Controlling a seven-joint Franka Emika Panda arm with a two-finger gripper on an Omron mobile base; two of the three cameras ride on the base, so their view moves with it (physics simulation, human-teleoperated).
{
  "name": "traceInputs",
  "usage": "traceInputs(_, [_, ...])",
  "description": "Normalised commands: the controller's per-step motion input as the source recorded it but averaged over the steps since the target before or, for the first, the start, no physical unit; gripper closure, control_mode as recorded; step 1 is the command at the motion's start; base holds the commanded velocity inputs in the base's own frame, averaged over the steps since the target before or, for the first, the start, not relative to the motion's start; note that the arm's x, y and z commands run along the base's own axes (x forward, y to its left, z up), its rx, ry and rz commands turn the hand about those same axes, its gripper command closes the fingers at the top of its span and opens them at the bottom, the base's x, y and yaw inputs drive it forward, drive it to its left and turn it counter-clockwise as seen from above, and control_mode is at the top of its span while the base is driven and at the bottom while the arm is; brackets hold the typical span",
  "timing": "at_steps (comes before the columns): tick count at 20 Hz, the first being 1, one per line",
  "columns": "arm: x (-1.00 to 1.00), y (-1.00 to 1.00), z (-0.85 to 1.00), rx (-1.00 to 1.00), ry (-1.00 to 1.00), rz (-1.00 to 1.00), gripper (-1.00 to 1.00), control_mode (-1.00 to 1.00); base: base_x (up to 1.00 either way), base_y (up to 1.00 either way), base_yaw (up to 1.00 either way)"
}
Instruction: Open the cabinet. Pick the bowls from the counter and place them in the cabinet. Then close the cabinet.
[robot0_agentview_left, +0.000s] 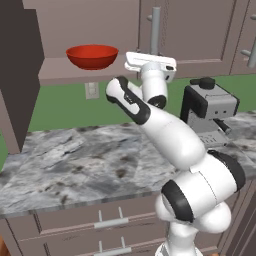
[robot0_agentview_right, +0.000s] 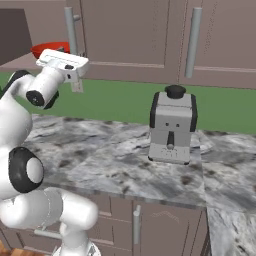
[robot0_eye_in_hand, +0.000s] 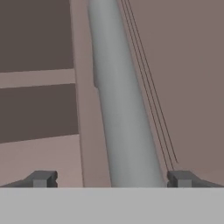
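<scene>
One gripper (robot0_eye_in_hand: 112, 178) is seen nearest of all in the hand view, its two fingertips (robot0_eye_in_hand: 43, 178) spread wide at the bottom edge, with the grey bar handle (robot0_eye_in_hand: 124, 131) of the cabinet door passing between them from six o'clock up toward twelve. No contact between tips and bar can be made out.

Beyond the arm, one counter (robot0_agentview_left: 75, 160) is laid across the left base view, and no bowl is seen on the part of it that shows. One coffee machine (robot0_agentview_right: 172, 127) is stood on it, at three o'clock from the gripper in the right base view. Two drawer handles (robot0_agentview_left: 111, 222) are counted below the counter's edge.

Farther back, one red bowl (robot0_agentview_left: 92, 56) is resting on the bottom board of the open cabinet (robot0_agentview_left: 60, 30), at nine o'clock from the hand. A second bowl cannot be found. The left door (robot0_agentview_left: 17, 75) is swung wide open; the right door (robot0_agentview_right: 125, 35) appears shut.

The step in hand is judged to be the closing of the cabinet. The bar need not be gripped or pulled; the hand should be moved away from the right door, and the left door should then be pushed closed.
</scene>
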Motion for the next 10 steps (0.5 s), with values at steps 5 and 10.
traceInputs(5, [-0.26,0.00,0.19,0.00,0.06,0.00,-1.00,-1.00,0.00,0.00,0.00])
traceInputs(10, [-0.39,0.00,0.20,0.00,0.04,0.00,-1.00,-1.00,0.00,0.00,0.00])
